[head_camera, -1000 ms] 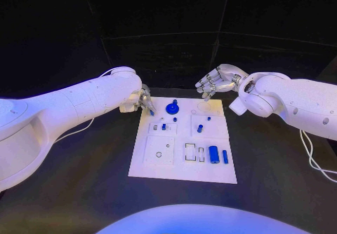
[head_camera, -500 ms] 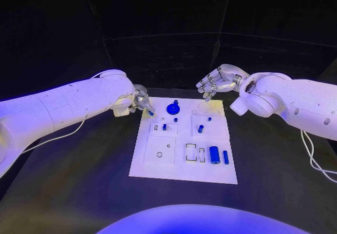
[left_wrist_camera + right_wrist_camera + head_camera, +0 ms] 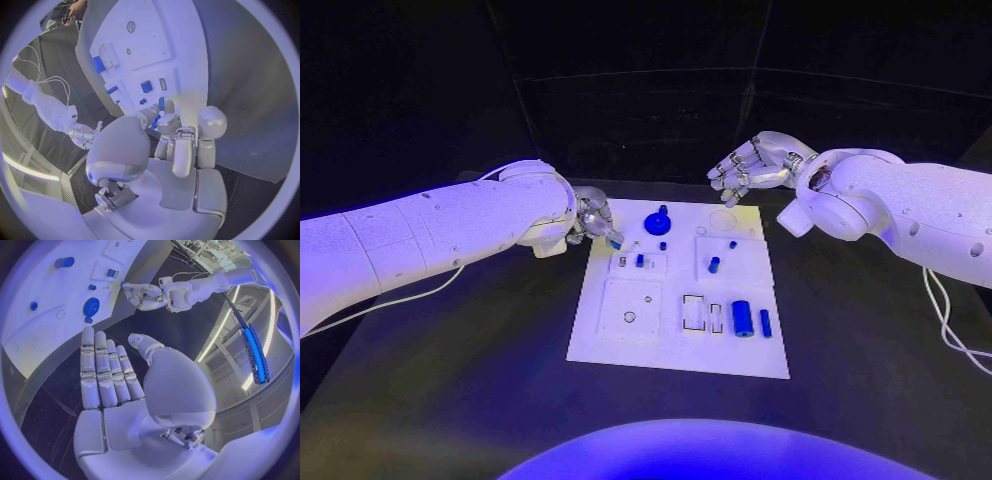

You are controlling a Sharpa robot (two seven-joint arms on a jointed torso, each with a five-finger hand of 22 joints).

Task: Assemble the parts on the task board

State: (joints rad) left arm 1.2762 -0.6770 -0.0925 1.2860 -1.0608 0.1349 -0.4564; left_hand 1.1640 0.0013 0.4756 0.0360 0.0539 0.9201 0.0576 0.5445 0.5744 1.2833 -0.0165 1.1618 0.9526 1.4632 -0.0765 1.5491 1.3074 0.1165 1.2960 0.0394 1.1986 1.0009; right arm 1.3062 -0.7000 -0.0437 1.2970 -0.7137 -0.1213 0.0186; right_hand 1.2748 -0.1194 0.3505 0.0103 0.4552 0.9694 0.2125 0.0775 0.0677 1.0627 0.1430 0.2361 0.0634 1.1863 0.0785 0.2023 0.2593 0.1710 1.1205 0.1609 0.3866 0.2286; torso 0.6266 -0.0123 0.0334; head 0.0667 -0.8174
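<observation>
Compared with a second ago, the left hand (image 3: 593, 222) has risen a bit along the task board (image 3: 678, 345)'s near-left corner edge, and its arm swung too. It pinches a small blue part (image 3: 160, 104) between its fingertips, right at the board's edge, just beside the blue round knob piece (image 3: 658, 222). The right hand (image 3: 754, 168) has barely moved: it hovers past the board's far right corner, fingers straight, side by side, holding nothing.

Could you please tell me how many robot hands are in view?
2. The left robot hand is at the task board's far left corner, pinching a small blue part; the right robot hand hovers open beyond the far right corner.
</observation>
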